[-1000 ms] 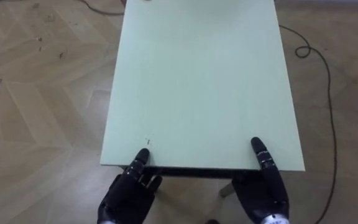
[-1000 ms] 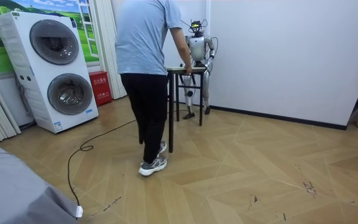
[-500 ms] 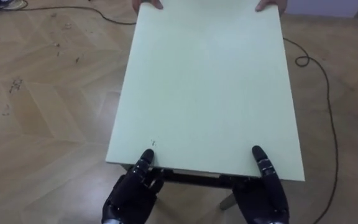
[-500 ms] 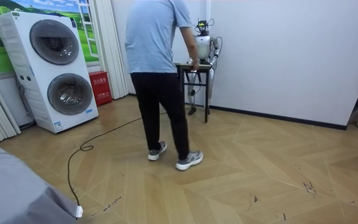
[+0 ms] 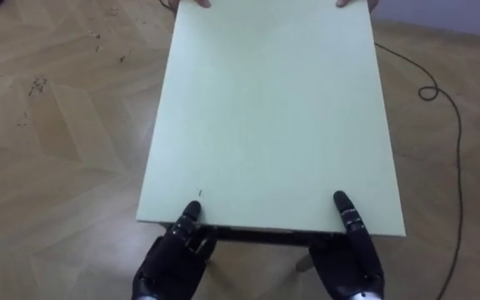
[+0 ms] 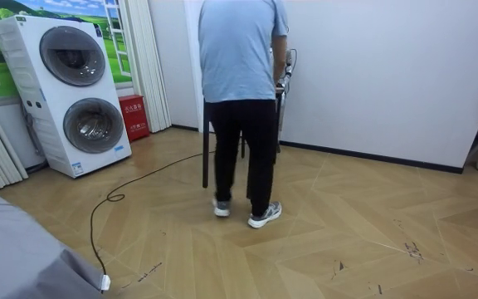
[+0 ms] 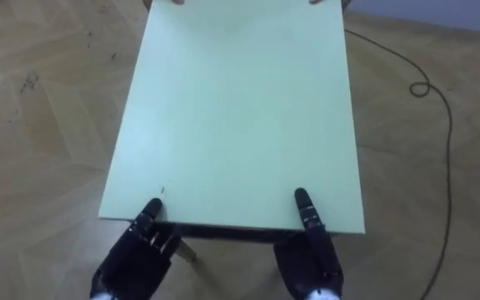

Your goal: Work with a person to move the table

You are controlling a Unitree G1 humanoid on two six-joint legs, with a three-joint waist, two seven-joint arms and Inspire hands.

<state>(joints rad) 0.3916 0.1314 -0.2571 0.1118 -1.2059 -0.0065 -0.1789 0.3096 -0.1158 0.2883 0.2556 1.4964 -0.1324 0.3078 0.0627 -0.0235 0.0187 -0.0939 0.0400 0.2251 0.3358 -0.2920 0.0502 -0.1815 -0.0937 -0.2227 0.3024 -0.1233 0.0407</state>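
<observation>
The pale green rectangular bench is held at both short ends, its top bare, over the light herringbone wooden floor. At the near edge the robot's left hand and right hand each lay a thumb flat on the top while the fingers pass below the edge. There they are mostly hidden, so the hold reads as a clamp on the board rather than an open rest. At the far edge the person's fingertips show on the two corners. In the room view the person in a light blue shirt and dark trousers stands mid-stride with their back to the camera. They cover most of the bench, of which one dark leg shows beside them, close to the white wall. The stacked white washer and dryer are well apart on the room view's left. Grasping is done and the shared carry seems under way. Whether the legs are clear of the floor cannot be told. Reaching the destination, setting down and letting go remain.
</observation>
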